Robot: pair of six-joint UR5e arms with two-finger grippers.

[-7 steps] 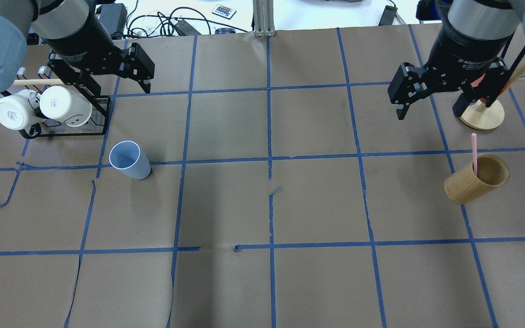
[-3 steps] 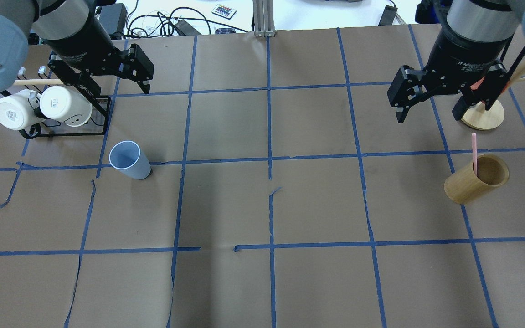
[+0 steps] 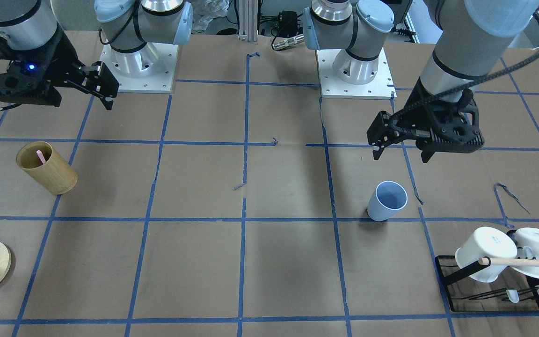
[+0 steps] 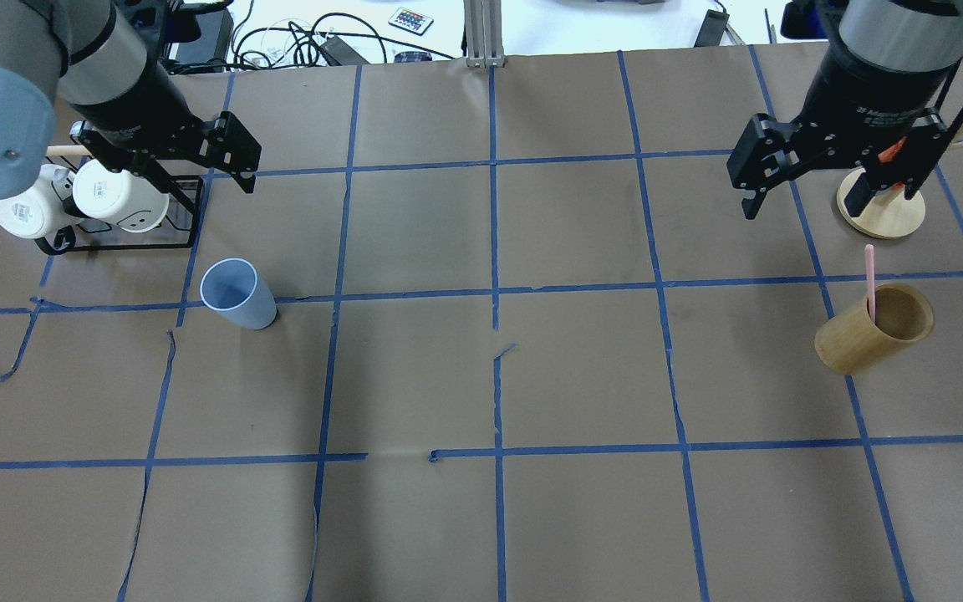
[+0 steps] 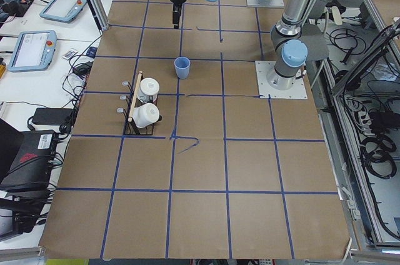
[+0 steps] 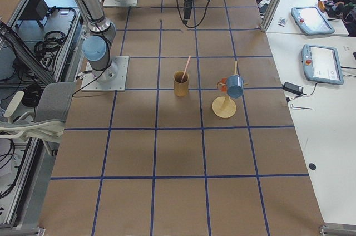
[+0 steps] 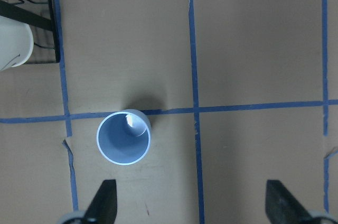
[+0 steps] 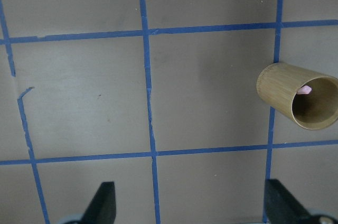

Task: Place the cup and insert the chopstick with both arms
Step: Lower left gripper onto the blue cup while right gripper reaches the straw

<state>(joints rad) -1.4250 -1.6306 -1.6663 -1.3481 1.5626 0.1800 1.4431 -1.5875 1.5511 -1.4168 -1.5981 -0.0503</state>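
The light-blue cup (image 4: 237, 294) stands upright and empty on the table's left half; it also shows in the front view (image 3: 388, 200) and the left wrist view (image 7: 123, 137). My left gripper (image 4: 197, 180) hovers open and empty above and just behind it (image 7: 191, 208). The pale-pink chopstick (image 4: 869, 276) leans inside the tan bamboo cylinder (image 4: 870, 330) on the right; its tip shows in the right wrist view (image 8: 303, 90). My right gripper (image 4: 801, 209) hangs open and empty, behind and left of the cylinder (image 8: 297, 103).
A black rack (image 4: 126, 242) with two white mugs (image 4: 118, 194) and a wooden dowel stands at the back left, right beside my left gripper. A round wooden stand (image 4: 883, 216) sits at the back right, behind the bamboo cylinder. Blue tape lines grid the brown table.
My left gripper has shifted slightly left and toward the cup. My right gripper has shifted slightly right. Both stay open. The cup and the chopstick have not moved.
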